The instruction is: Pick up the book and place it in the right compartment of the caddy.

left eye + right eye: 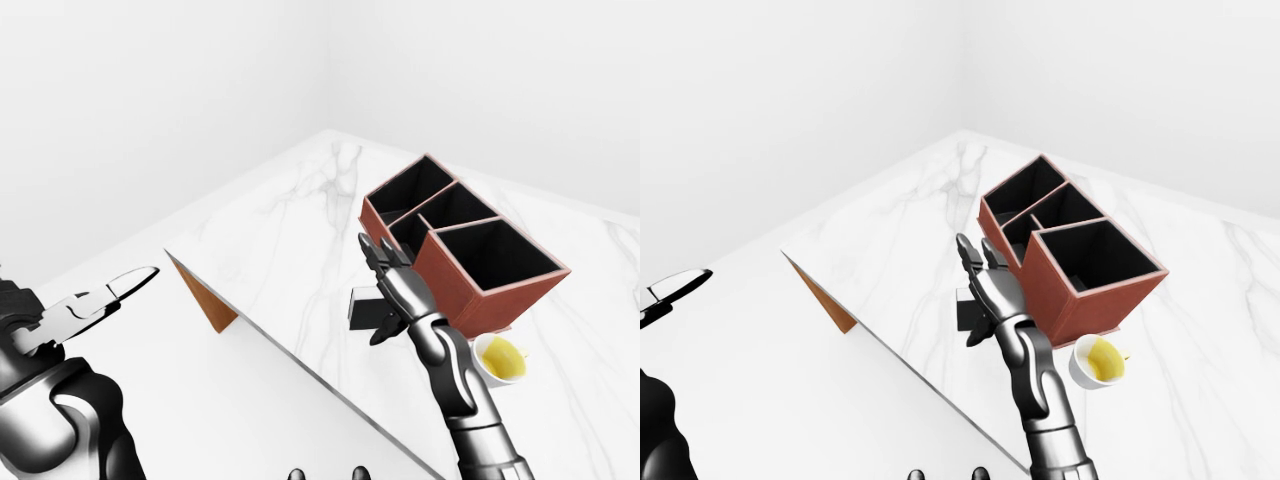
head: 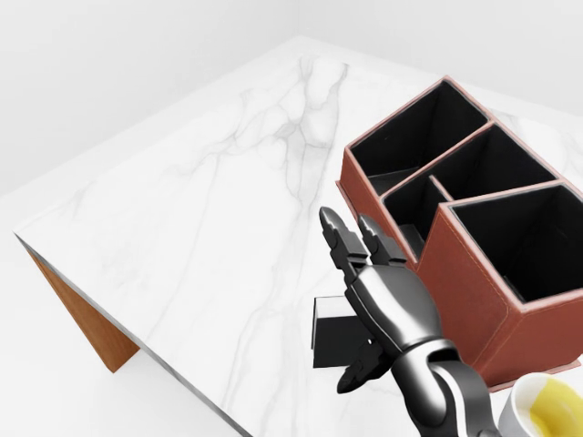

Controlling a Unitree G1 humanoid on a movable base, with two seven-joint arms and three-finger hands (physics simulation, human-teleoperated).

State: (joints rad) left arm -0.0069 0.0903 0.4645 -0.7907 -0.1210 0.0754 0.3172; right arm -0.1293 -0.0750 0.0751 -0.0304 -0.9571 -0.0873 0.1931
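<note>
A white marble table (image 2: pixel 209 191) fills most of the head view. On it, at the right side of the view, stands a reddish-brown caddy (image 2: pixel 474 282) with black insides. It has one big compartment at the lower right, and smaller ones above it toward the top of the view.

The book (image 2: pixel 335 335) is dark and stands upright on the table, just to the left of the caddy, in the lower middle of the head view. It is not in the caddy.

The right hand (image 2: pixel 387 296) hangs over the book with its fingers (image 2: pixel 339 232) spread out straight and pointing up the picture. It is holding nothing. Its thumb points down near the book's lower edge, but I cannot tell if it touches the book.

A small white cup (image 1: pixel 499 358) with yellow inside sits on the table just below the caddy's corner.

The left hand (image 1: pixel 95 300) is far to the left in the left-eye view, off the table. Its fingers are stretched out and it holds nothing.
</note>
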